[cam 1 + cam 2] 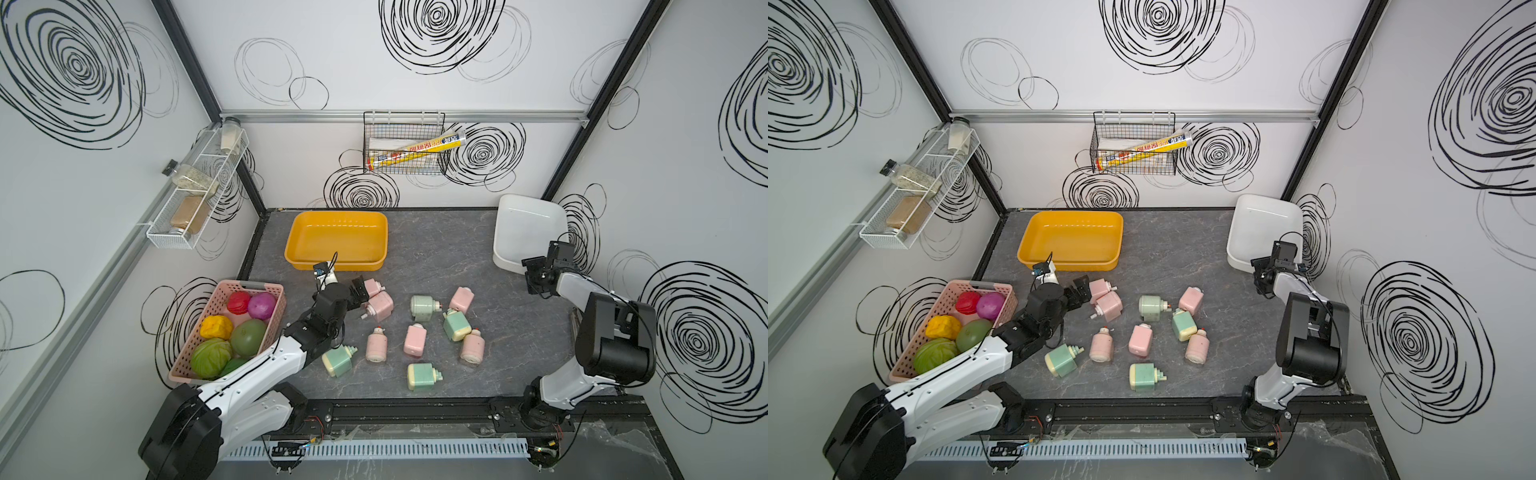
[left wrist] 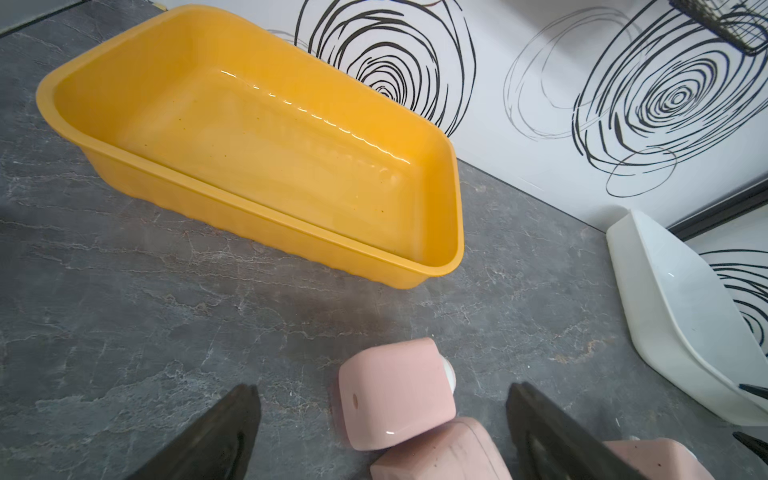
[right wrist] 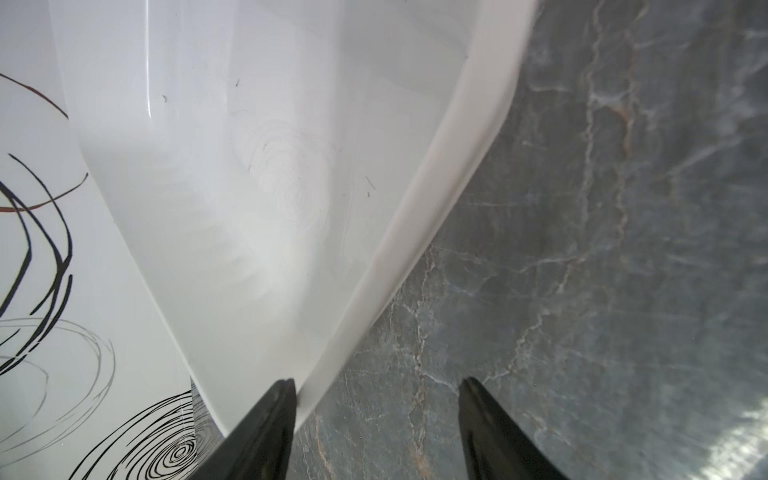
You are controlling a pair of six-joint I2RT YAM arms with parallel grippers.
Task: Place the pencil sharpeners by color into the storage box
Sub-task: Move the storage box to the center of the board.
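Left claw (image 2: pixel 382 386) wide open, flanking pink sharpener (image 2: pixel 395 399)

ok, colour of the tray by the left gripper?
Tray: plain yellow-orange; clearest in left wrist view.

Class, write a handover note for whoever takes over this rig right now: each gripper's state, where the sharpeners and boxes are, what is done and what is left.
Left gripper: open, jaws either side of a pink sharpener lying near the yellow box; not gripped.
Right gripper: open at the rim of the white box, holding nothing.
Things: all ten sharpeners lie loose on the table, six pink and four green sharpeners.
Done: nothing sorted; both boxes look empty.
Left: all ten, one colour per box.
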